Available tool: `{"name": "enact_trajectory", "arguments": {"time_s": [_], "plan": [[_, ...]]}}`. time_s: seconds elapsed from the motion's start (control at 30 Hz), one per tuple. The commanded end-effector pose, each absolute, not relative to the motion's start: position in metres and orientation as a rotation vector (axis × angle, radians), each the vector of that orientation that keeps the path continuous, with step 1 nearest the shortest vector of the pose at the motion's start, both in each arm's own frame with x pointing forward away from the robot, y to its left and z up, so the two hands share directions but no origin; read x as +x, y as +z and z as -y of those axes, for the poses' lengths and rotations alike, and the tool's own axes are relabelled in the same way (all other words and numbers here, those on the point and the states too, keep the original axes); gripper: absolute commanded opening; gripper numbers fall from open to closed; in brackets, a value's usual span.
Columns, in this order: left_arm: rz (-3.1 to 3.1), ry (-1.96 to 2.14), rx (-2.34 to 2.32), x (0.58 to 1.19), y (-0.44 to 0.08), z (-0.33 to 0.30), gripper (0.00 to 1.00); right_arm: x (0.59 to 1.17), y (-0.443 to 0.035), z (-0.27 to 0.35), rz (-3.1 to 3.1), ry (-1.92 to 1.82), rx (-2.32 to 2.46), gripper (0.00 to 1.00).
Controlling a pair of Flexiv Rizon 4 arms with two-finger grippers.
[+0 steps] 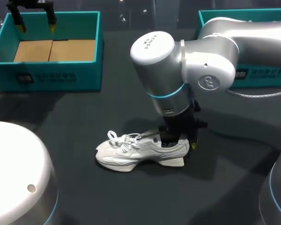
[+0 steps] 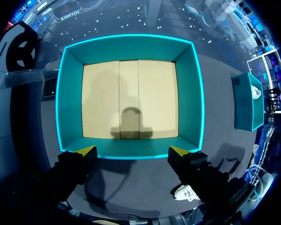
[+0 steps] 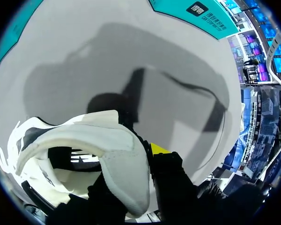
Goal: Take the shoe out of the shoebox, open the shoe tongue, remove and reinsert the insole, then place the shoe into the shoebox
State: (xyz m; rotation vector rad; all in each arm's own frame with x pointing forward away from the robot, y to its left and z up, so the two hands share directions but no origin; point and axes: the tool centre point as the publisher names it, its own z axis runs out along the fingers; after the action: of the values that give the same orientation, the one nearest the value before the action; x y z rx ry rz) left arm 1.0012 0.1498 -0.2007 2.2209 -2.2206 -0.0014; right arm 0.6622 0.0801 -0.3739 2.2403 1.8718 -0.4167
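Seemingly, right pincer (image 1: 179,142) clamped on shoe (image 1: 131,152) heel — left pincer (image 1: 36,27) spread wide, above shoebox (image 1: 51,75).

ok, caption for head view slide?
Right fingers pinch the heel of the white sneaker; left fingers hang open above the empty shoebox.

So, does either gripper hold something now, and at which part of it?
The right gripper holds the white shoe by its heel collar, one finger apparently inside, the other outside. The left gripper, open above the shoebox, holds nothing.
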Motion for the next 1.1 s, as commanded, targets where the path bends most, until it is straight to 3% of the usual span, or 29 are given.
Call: {"name": "enact_trajectory", "arguments": {"time_s": [0.03, 0.13, 0.23, 0.27, 0.3, 0.33, 0.9, 1.1], "plan": [[2.221, -0.001, 2.221, 1.001, -0.2, -0.15, 1.0, 0.657, -0.373, -0.079, -1.477, -0.335, 2.479, 0.22], [2.221, -0.001, 2.221, 1.001, -0.2, -0.15, 1.0, 0.657, -0.371, -0.079, -1.479, -0.327, 2.482, 0.44], [2.221, -0.001, 2.221, 1.001, -0.2, -0.15, 1.0, 0.657, -0.369, -0.077, -1.483, -0.319, 2.488, 0.49], [2.221, -0.001, 2.221, 1.001, -0.2, -0.15, 1.0, 0.657, -0.368, -0.076, -1.486, -0.317, 2.49, 0.62], [2.221, -0.001, 2.221, 1.001, -0.2, -0.15, 1.0, 0.657, -0.367, -0.076, -1.493, -0.31, 2.494, 0.84], [2.221, -0.001, 2.221, 1.001, -0.2, -0.15, 1.0, 0.657, -0.365, -0.075, -1.497, -0.306, 2.496, 1.0], [2.221, -0.001, 2.221, 1.001, -0.2, -0.15, 1.0, 0.654, -0.282, -0.061, -1.928, -0.073, 2.543, 1.0], [2.221, -0.001, 2.221, 1.001, -0.2, -0.15, 1.0, 0.647, -0.256, -0.052, -2.34, 0.173, 2.282, 1.0]]}}
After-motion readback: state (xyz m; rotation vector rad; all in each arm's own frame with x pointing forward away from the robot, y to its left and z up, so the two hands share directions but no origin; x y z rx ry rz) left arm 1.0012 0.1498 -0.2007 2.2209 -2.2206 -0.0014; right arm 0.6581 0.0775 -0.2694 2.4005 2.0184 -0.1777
